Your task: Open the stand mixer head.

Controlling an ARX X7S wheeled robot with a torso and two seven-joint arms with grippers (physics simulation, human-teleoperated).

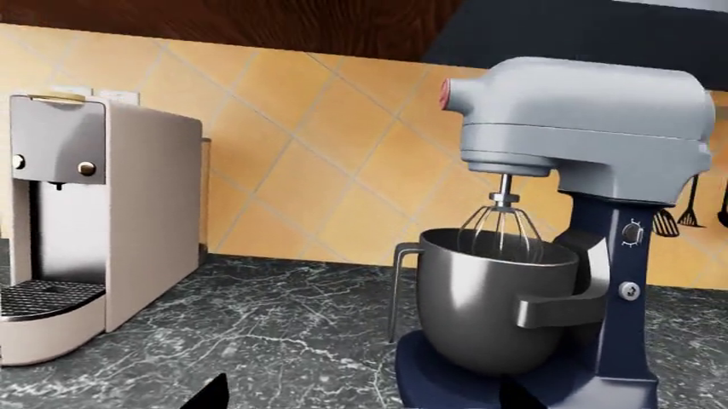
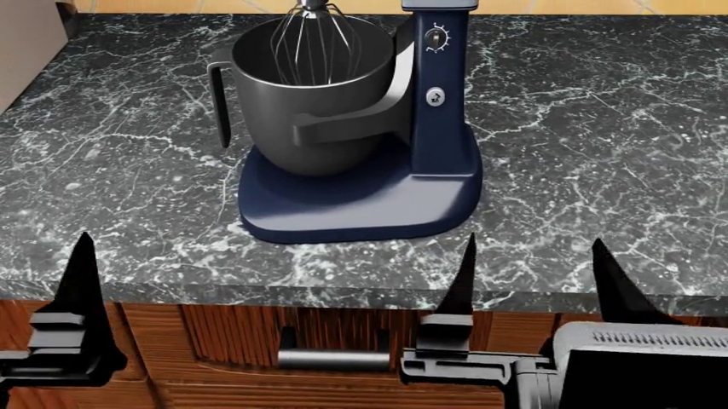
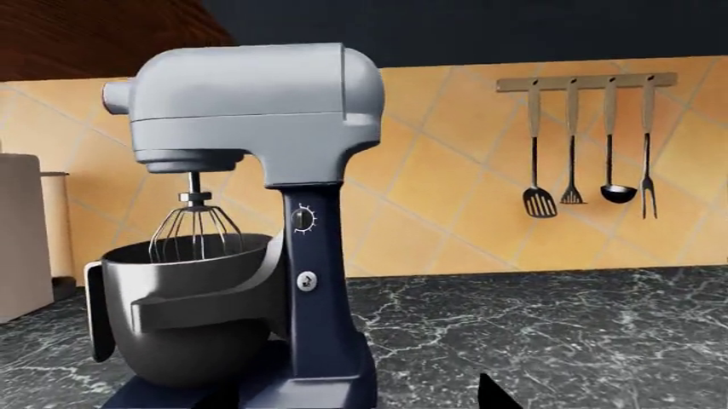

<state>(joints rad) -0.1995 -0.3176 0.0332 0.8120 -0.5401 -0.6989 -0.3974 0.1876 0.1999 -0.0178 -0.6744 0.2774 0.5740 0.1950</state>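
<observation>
Stand mixer head (image 3: 256, 106) sits level over the bowl (image 3: 187, 311) on the counter (image 2: 592, 145). Right gripper (image 2: 533, 273) spread apart, holding nothing; left gripper (image 2: 85, 281) likewise.

Head camera looks steeply down over the marble counter (image 2: 592, 128). Both wrist cameras face the tiled wall (image 3: 455, 187) from low, sharing the stand mixer (image 1: 546, 256).

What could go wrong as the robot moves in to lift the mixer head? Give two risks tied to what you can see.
1. The whisk hangs inside the bowl; a crooked push on the mixer head could knock the wires against the rim.
2. Both grippers, left and right, are at the counter edge, away from the mixer; reaching forward low could bump the base or bowl handle first.
</observation>
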